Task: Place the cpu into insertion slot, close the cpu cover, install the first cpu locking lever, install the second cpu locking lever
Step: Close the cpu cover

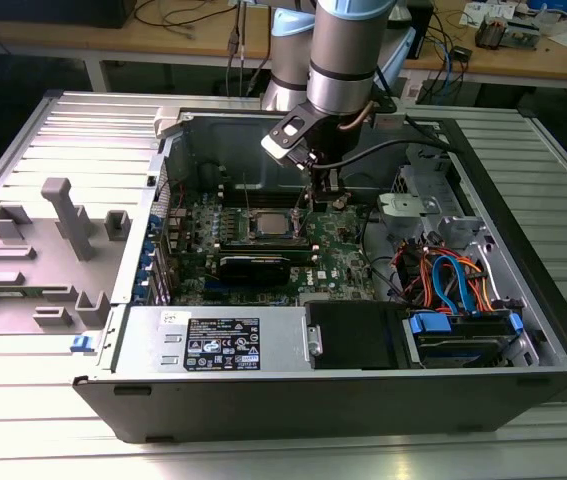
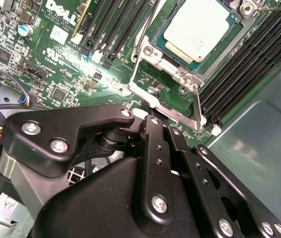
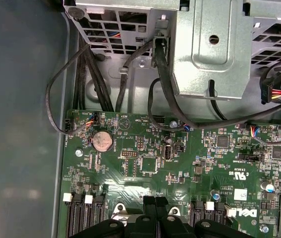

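A: Step in hand?
B: Judged as closing the cover. The chip (image 2: 199,27) is seen seated flat in the socket (image 2: 172,53). The cover (image 2: 160,104) appears raised off it, hinged at the socket's edge, with the jaws just beside it.
A: Jaws?
B: Seen drawn together in the first wrist view, with nothing seen held between them.
A: How is it done well?
B: The push is best put on the cover's free edge and kept along the hinge's swing. The chip's top and the memory slots (image 2: 249,64) beside it should not be touched. A slip off the thin frame is the likely risk.
A: Views?
B: Chip, socket and cover are given close up by the second wrist view. The jaw tips over the board (image 3: 145,163), a coin battery (image 3: 102,141) and loose cables (image 3: 56,99) are given by the first wrist view. The whole case (image 1: 363,400) on the table (image 1: 523,440) is given by the exterior view, with the socket near frame centre and the arm (image 1: 338,60) at upper centre.
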Tool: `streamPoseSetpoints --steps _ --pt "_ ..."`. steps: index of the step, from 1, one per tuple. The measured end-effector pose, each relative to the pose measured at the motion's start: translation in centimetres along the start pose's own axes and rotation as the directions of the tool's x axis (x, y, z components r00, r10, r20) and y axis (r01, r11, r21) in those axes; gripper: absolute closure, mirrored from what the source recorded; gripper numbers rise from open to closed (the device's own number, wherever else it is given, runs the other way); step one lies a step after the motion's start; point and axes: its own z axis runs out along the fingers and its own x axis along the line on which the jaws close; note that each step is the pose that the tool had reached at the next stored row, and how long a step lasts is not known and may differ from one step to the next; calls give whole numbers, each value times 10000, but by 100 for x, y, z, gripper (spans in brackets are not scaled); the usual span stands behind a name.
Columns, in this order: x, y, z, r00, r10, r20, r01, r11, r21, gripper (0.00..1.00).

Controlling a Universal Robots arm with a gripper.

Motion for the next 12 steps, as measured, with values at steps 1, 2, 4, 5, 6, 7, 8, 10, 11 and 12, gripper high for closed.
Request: streamPoseSetpoints --steps 1,2,4,5,6,7,8,10,11,12 --pt "0 -3 0 10000 1 0 -1 10000 0 89" --pt "1 -9 0 10000 0 1 0 10000 0 89" --pt "2 -21 1 10000 0 1 0 10000 0 89" --pt "2 -26 1 10000 0 1 0 10000 0 89" --pt "2 -28 1 10000 -1 1 1 10000 1 89" --pt "2 -31 2 10000 -1 0 1 10000 2 89" --pt "3 -35 2 10000 0 1 0 10000 2 89" --pt "3 -40 3 10000 -1 0 1 10000 3 89" --pt "3 -42 3 10000 -1 0 1 10000 3 89" --pt "3 -45 3 10000 0 0 0 10000 4 89"
